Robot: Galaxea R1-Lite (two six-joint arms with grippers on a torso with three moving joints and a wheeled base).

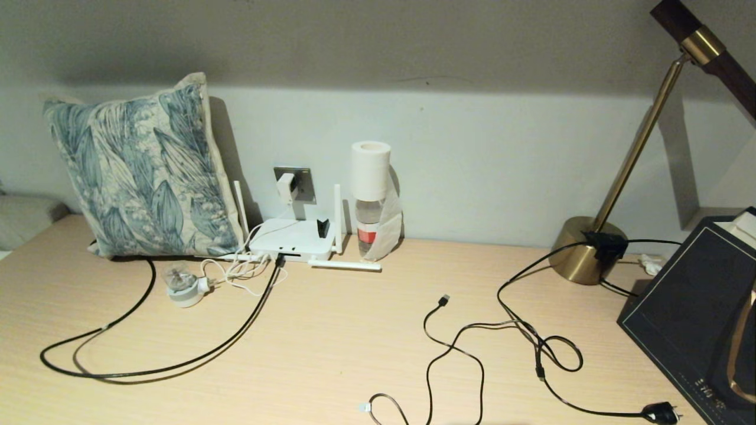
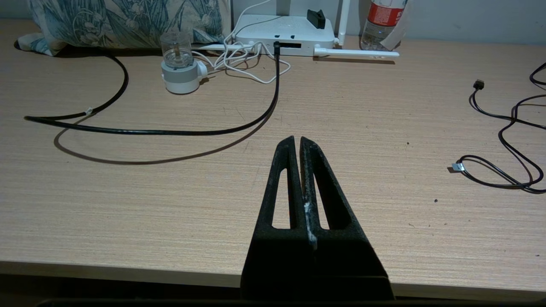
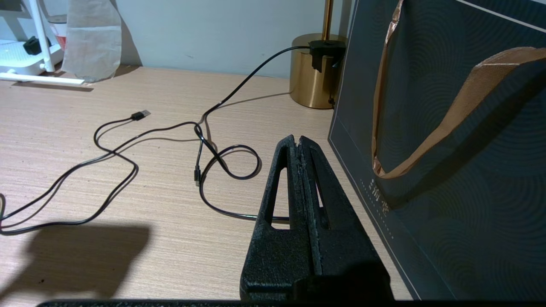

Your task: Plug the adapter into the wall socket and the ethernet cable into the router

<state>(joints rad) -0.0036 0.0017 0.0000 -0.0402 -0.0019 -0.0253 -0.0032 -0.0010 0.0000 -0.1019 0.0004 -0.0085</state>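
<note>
The adapter (image 1: 286, 186) is being seen seated in the wall socket (image 1: 295, 183), and the ethernet cable (image 2: 179, 131) is being seen meeting the front edge of the router (image 2: 285, 35); both plug-ins are judged done. The left gripper (image 2: 297, 138) and right gripper (image 3: 297, 137) are being kept closed and empty near the desk edge, judged parked. Counted: one router, one adapter, three visible antennas.

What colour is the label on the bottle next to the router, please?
Red; the bottle label shows best in the left wrist view.
</note>
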